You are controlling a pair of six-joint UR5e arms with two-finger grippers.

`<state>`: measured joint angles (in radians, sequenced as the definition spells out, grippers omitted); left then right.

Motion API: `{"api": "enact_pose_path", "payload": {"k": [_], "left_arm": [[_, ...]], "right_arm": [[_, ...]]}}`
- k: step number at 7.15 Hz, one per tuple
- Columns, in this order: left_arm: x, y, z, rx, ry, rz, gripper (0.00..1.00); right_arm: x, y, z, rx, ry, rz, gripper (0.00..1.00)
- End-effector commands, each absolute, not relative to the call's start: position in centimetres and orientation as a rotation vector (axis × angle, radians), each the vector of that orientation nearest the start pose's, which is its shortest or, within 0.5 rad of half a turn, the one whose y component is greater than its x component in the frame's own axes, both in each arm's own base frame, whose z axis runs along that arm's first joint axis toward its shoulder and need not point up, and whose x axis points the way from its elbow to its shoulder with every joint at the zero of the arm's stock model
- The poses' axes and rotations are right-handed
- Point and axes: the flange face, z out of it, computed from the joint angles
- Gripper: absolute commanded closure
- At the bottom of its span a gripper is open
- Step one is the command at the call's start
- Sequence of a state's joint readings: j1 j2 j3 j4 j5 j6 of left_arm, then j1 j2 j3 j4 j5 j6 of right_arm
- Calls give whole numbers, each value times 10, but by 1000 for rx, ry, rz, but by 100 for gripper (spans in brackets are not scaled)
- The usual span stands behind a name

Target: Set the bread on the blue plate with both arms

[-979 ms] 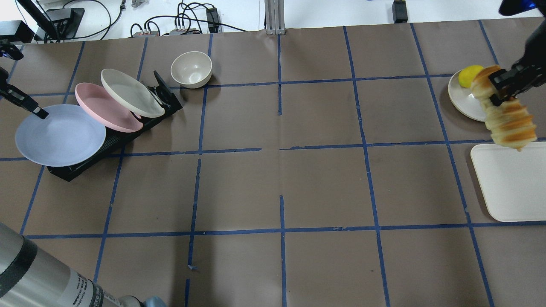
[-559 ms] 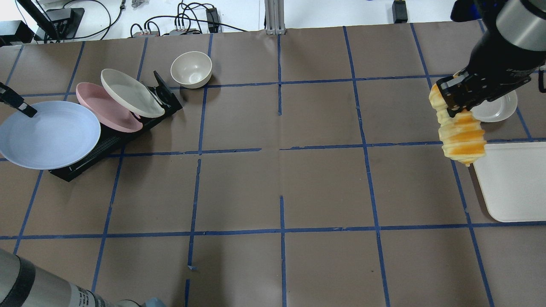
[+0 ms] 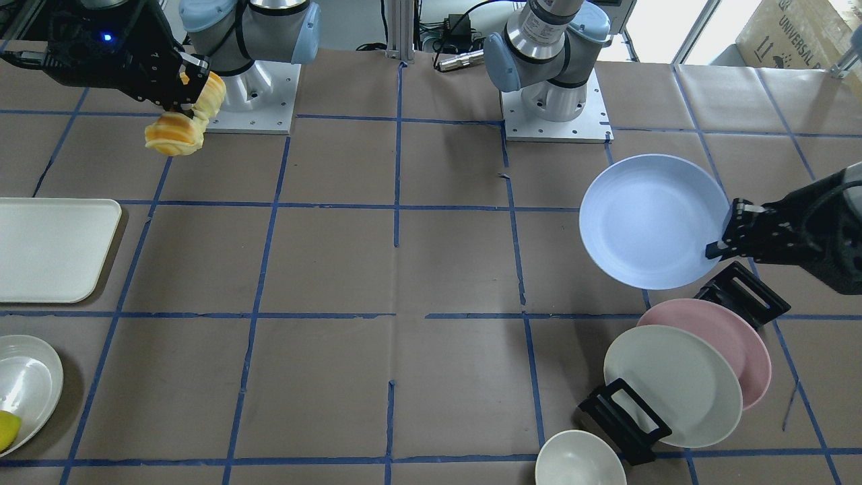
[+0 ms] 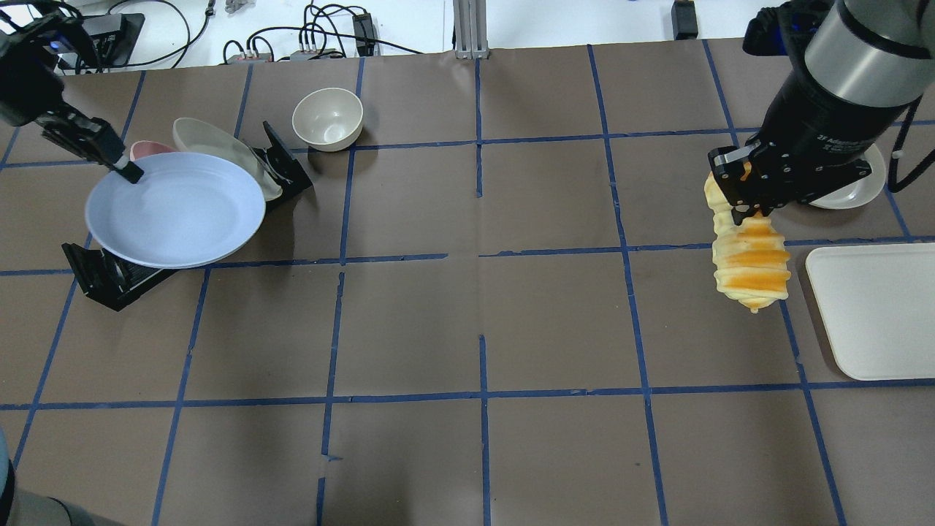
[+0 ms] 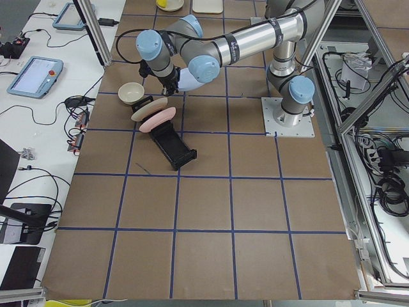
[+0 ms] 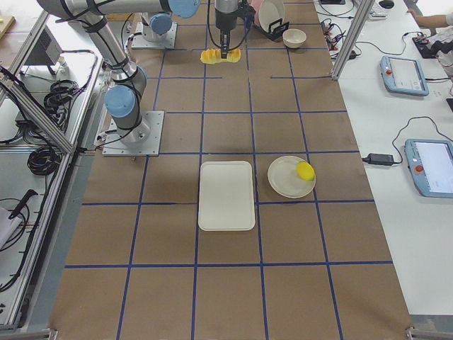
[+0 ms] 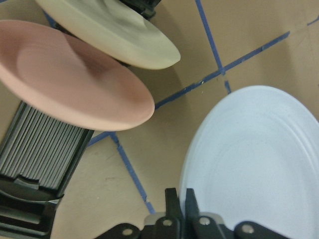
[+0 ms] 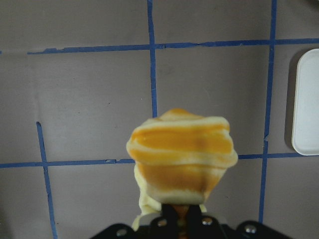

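one rim-held blue plate (image 4: 175, 212), bread (image 4: 752, 267) well apart

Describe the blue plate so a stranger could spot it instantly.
On the robot's left stands a black dish rack. Near it, the left gripper pinches the rim of the round lavender-blue plate; the pink plate and cream plate lean in the rack.
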<state>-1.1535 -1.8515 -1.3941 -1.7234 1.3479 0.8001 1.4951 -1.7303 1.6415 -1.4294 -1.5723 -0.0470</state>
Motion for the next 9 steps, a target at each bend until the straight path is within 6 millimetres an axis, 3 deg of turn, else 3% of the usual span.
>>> {"api": "enact_pose_path", "payload": {"k": [1, 4, 5, 7, 9], "left_arm": [[1, -592, 383, 451, 3392, 37, 100], [-114, -582, 346, 29, 3371, -196, 100], [-142, -573, 336, -109, 3371, -240, 100], [-216, -539, 336, -256, 3361, -218, 100], [-263, -514, 327, -378, 3287, -175, 100]], "right_arm": [[100, -427, 508, 33, 3151, 100, 92], [99, -429, 502, -22, 3151, 101, 92], [99, -429, 503, -39, 3152, 94, 92], [99, -432, 501, -39, 3149, 89, 92], [100, -434, 492, -42, 3151, 62, 92]]}}
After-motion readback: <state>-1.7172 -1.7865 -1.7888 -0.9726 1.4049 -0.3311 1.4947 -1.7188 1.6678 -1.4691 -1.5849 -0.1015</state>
